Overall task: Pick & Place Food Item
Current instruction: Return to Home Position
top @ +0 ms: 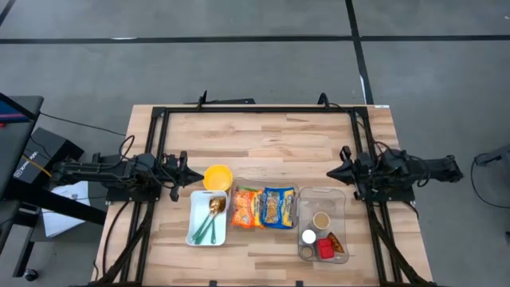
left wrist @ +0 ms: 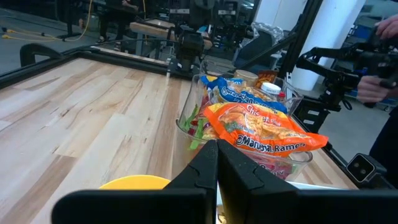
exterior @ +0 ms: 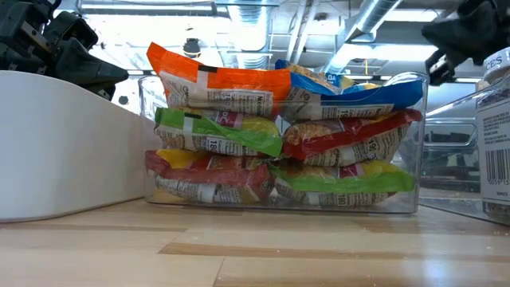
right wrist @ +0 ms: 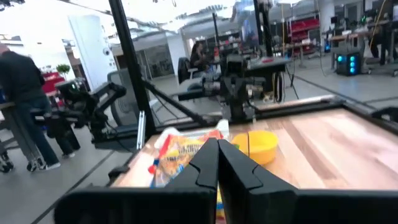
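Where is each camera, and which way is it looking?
High view: above the table, looking straight down; shows the left arm, the right arm and the noodle packs.
Low view: at table-top height, looking level at the stacked noodle packs; dark bits of both arms fill the top corners.
Left wrist view: on the left arm, looking past the shut left fingers at the yellow bowl and packs.
Right wrist view: on the right arm, past the shut right fingers, facing the opposite way.
Shared: both wrist views see the bowl and packs.
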`<state>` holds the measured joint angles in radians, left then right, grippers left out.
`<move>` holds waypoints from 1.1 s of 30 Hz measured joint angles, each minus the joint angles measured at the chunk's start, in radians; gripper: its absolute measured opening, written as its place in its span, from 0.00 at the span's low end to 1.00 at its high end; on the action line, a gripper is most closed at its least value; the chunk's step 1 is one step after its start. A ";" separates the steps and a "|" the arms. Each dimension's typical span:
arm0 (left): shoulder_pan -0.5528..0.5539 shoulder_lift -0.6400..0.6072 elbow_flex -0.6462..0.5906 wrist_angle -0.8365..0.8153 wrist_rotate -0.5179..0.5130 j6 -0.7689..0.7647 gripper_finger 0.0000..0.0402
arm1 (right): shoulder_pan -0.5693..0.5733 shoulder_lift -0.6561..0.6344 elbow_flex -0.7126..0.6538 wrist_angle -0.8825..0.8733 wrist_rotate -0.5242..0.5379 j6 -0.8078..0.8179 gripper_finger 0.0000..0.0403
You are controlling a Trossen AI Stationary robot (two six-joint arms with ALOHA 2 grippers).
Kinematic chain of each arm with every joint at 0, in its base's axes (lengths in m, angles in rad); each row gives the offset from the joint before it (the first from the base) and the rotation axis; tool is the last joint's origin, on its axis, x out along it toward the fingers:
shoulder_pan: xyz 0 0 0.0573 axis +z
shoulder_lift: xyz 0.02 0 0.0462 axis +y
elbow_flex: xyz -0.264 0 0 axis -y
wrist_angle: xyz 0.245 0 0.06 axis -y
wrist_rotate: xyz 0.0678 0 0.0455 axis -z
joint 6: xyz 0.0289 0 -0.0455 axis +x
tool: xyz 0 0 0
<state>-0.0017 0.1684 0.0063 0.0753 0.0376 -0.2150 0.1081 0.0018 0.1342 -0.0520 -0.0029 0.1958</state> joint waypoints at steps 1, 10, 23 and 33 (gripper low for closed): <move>0.000 0.000 0.000 0.000 0.000 0.000 0.00 | 0.000 0.000 -0.007 0.001 0.000 0.000 0.00; 0.000 0.003 0.000 0.000 0.000 0.000 0.00 | 0.000 0.000 -0.075 0.004 -0.004 -0.013 0.00; 0.000 0.003 0.000 0.000 0.000 0.000 0.00 | 0.000 0.001 -0.103 0.007 -0.017 -0.046 0.00; 0.000 0.003 0.000 0.000 0.000 0.000 0.00 | 0.001 0.004 -0.103 0.006 -0.016 -0.046 0.00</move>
<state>-0.0013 0.1711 0.0063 0.0757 0.0380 -0.2150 0.1089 0.0059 0.0311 -0.0463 -0.0185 0.1497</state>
